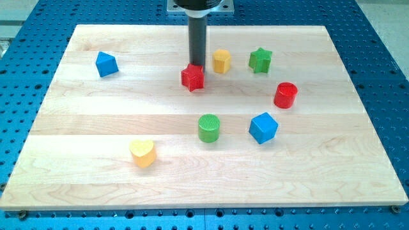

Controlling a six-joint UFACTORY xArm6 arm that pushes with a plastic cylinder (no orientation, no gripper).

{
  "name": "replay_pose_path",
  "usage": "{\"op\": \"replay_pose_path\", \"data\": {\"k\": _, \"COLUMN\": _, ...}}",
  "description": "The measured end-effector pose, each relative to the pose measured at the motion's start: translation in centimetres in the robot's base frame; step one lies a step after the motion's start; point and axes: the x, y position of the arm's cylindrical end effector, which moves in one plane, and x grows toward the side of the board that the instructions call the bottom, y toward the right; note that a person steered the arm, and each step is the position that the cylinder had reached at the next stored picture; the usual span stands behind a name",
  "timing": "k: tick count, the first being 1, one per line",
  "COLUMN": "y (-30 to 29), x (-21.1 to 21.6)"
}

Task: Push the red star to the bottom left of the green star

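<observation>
on the pale wooden worktop (96, 160) sit a yellow hexagon (222, 61) top centre, blue triangle (106, 64) upper left, red cylinder (285, 95) right, blue cube (263, 127), green cylinder (208, 128) centre, yellow heart (142, 153) lower left.

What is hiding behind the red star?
My tip stands right behind the red star, toward the view's top. The star covers the rod's very end, so whether they touch cannot be seen. Only the wooden board shows beneath.
</observation>
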Motion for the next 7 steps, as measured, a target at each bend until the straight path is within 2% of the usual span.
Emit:
{"op": "replay_pose_path", "data": {"k": 1, "y": -8.2, "x": 1.2}}
{"op": "replay_pose_path", "data": {"k": 2, "y": -4.5, "x": 4.9}}
{"op": "replay_pose_path", "data": {"k": 3, "y": 2.4, "x": 6.1}}
{"op": "replay_pose_path", "data": {"k": 4, "y": 2.7, "x": 4.5}}
{"op": "replay_pose_path", "data": {"k": 5, "y": -5.7, "x": 3.5}}
{"op": "replay_pose_path", "data": {"k": 6, "y": -6.3, "x": 1.4}}
{"op": "replay_pose_path", "data": {"k": 7, "y": -1.7, "x": -1.3}}
